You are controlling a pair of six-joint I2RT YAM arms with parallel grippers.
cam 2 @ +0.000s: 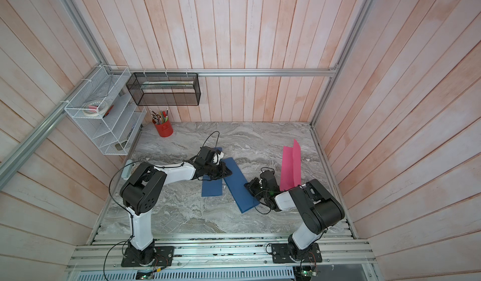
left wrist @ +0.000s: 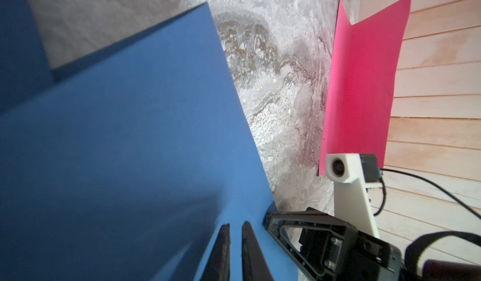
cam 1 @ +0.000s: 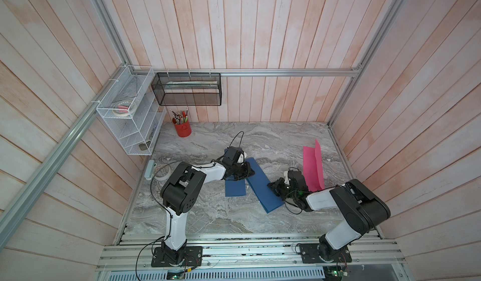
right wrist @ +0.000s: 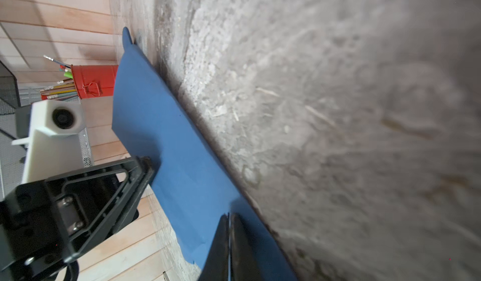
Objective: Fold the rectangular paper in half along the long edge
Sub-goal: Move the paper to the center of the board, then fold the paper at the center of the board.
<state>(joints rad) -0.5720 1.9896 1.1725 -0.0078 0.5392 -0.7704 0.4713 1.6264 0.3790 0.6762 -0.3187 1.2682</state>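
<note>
A long blue paper [cam 1: 261, 187] lies slantwise in the middle of the marble table [cam 1: 208, 214] in both top views. My left gripper [cam 1: 250, 172] is at its far end. In the left wrist view the fingers [left wrist: 223, 240] stand almost together on the paper [left wrist: 130, 136], with a thin blue slit between them. My right gripper [cam 1: 272, 186] is at the paper's right long edge. It [right wrist: 229, 214] is shut and presses down on that edge, which lies on the table [right wrist: 338, 110].
A second, shorter blue sheet [cam 1: 235, 188] lies under the left wrist. A creased pink paper [cam 1: 311, 167] stands half open at the right. A red pencil cup [cam 1: 182, 130], a tape roll [cam 1: 162, 172], a white wire rack [cam 1: 130, 115] and a black mesh basket [cam 1: 187, 91] are at the back left.
</note>
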